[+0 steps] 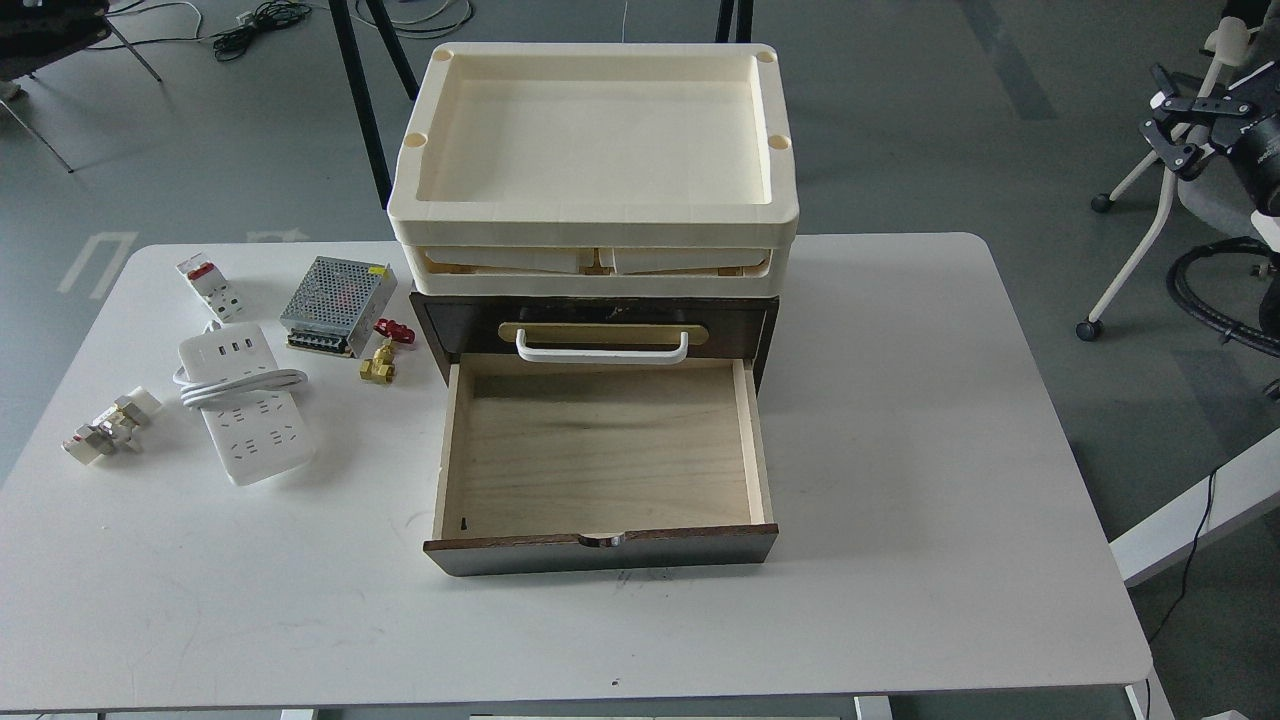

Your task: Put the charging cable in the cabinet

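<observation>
Charging cable (245, 405) flat at left of frame on white surface (900, 450); cabinet (598, 330) at centre, drawer (600, 455) pulled open. One pincer in view.

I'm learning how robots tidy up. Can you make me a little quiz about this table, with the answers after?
1. True or false: the cabinet has its bottom drawer pulled open, with nothing in it.
2. On which side of the cabinet does the charging cable lie?
A. left
B. right
C. inside the drawer
3. Fill in: the small brass valve has a ____ handle.

Key:
1. True. Only bare plywood shows inside.
2. A. It lies flat on the white table, its cord looped across it.
3. Red.
</observation>
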Available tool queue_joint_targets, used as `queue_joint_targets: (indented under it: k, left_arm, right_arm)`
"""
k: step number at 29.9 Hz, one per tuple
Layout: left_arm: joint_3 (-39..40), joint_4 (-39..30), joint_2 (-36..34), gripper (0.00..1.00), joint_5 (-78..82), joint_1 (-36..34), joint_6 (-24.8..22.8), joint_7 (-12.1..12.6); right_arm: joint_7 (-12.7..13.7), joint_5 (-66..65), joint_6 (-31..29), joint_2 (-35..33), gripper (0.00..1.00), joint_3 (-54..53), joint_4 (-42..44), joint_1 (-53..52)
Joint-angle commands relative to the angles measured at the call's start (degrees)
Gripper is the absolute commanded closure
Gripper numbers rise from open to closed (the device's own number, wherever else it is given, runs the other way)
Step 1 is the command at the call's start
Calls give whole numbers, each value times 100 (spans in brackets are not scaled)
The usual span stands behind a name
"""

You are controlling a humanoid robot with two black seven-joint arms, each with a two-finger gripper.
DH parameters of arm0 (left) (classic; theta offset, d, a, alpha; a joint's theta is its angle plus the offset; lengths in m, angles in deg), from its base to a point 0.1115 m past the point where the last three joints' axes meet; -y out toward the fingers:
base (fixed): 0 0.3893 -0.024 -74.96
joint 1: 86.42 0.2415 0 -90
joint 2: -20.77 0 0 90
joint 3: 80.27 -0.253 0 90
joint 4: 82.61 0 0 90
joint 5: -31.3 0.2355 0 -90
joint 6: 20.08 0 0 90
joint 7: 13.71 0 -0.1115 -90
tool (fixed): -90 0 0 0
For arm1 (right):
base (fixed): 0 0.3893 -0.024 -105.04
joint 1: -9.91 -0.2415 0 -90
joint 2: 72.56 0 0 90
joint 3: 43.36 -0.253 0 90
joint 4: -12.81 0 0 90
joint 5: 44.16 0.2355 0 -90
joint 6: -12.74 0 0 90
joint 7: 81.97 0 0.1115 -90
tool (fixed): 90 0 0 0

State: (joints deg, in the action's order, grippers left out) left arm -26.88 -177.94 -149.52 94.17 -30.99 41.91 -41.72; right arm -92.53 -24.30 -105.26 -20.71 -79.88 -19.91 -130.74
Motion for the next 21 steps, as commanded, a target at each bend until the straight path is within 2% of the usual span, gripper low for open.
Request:
queue_joint_targets:
  k: [1, 5, 8, 13, 21]
  left_arm:
    - [-853, -258, -460, 0, 2101, 3, 0, 1]
    - [-1988, -144, -532, 0, 4237, 3, 0, 1]
    - [-2412, 128, -340, 0, 5225, -24, 84, 1]
    - [-2465, 962, 670, 0, 5587, -50, 269, 1]
    - [-2465, 2096, 1594, 2, 6213, -489, 173, 1]
  right_arm:
    - [1, 0, 0, -157, 0, -3, 2, 72]
    - [1, 0, 0, -245, 0, -3, 46, 116]
    - [1, 0, 0, -236, 0, -12, 55, 151]
    - [1, 0, 0, -166, 0, -12, 37, 160]
    - [1, 0, 0, -175, 0, -21, 37, 239]
